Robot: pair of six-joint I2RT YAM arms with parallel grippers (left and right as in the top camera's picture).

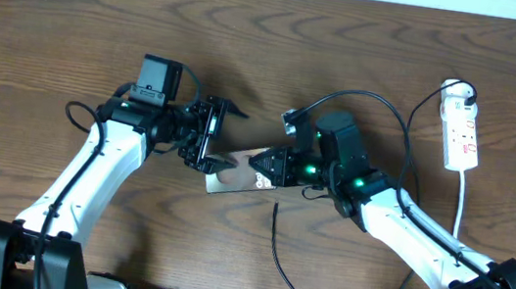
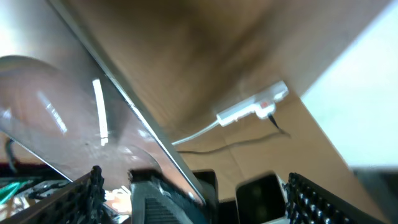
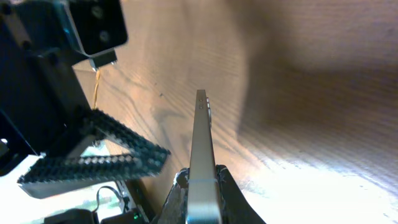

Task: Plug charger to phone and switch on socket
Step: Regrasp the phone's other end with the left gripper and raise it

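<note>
My right gripper [image 1: 261, 165] is shut on the phone [image 1: 232, 179] and holds it tilted on edge over the table's middle. In the right wrist view the phone [image 3: 200, 140] shows edge-on between my jaws [image 3: 202, 183]. My left gripper [image 1: 206, 139] is open at the phone's left end. In the left wrist view its fingers [image 2: 196, 186] straddle the glossy phone face [image 2: 62, 118]. The charger [image 1: 275, 245], a thin black cable, lies on the table below the phone, held by nothing. The white socket [image 1: 462, 130] lies at the far right and also shows in the left wrist view [image 2: 252, 109].
The socket's white cord [image 1: 463, 204] runs down toward the table's front right. A thick black arm cable [image 1: 381, 105] arcs over my right arm. The wooden table [image 1: 55, 31] ends at a pale wall strip along the back.
</note>
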